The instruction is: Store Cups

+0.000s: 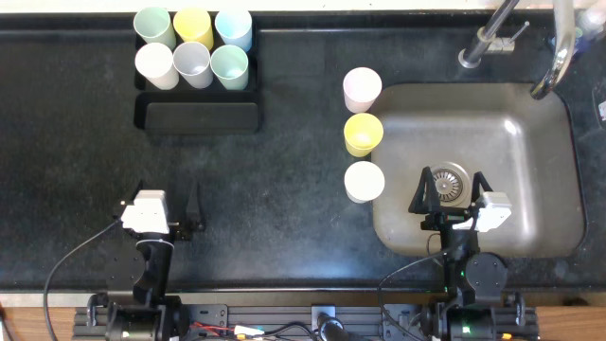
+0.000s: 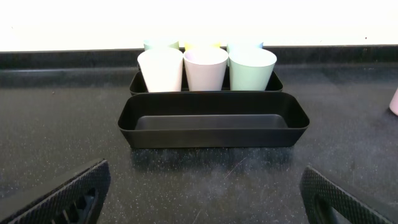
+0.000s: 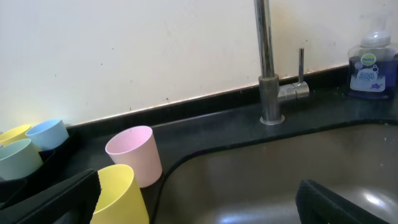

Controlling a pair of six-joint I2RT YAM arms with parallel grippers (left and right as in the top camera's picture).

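Note:
Three loose cups stand in a row on the counter along the sink's left rim: a pink cup (image 1: 362, 88) (image 3: 132, 152), a yellow cup (image 1: 363, 134) (image 3: 118, 193) and a white cup (image 1: 364, 181). At the back left, a black tray (image 1: 142, 83) holds several pastel cups (image 2: 206, 67). In front of it lies an empty black tray (image 1: 200, 116) (image 2: 214, 118). My left gripper (image 1: 169, 197) (image 2: 202, 205) is open, low over the counter and facing the empty tray. My right gripper (image 1: 453, 187) (image 3: 199, 205) is open over the sink, right of the white cup.
The steel sink (image 1: 530, 142) (image 3: 280, 180) has a drain (image 1: 451, 180) under my right gripper. A tap (image 1: 492, 33) (image 3: 267, 62) and a blue soap bottle (image 3: 372, 65) stand behind it. Bare dark counter (image 1: 284, 189) lies between the trays and the loose cups.

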